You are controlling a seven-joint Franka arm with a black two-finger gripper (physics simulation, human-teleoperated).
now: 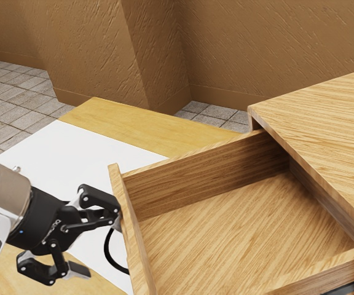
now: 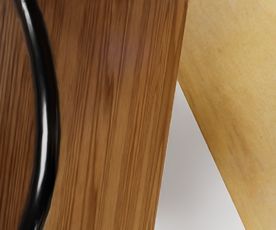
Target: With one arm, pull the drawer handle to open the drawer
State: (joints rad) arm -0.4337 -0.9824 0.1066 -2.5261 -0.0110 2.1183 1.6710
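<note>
Judging the pull close to finished, we found the drawer (image 1: 244, 227) standing far out of its cabinet (image 1: 324, 117). Its whole bare floor was exposed, and its front panel (image 1: 123, 227) reached over the white part of the desk (image 1: 66, 153), toward the desk's near edge. The black handle (image 1: 108, 247) curved off that panel's outer face. The jaws were spread wide around it, one tip up near the panel's top and the other lower, neither pinching the bar. We read them as released, at most hooking the handle rather than clamping it. From the wrist camera the handle ran as a glossy black arc close against the panel's grain.

The arm (image 1: 11, 215) came in low from the exterior view's left, wrist roughly level and hand pointed straight at the drawer front.

What remained, in our judgement, was small. One option was a last short draw along the drawer's line of travel, with the hand kept square so the handle did not slip off. The other was simply to back away clear of the handle.
</note>
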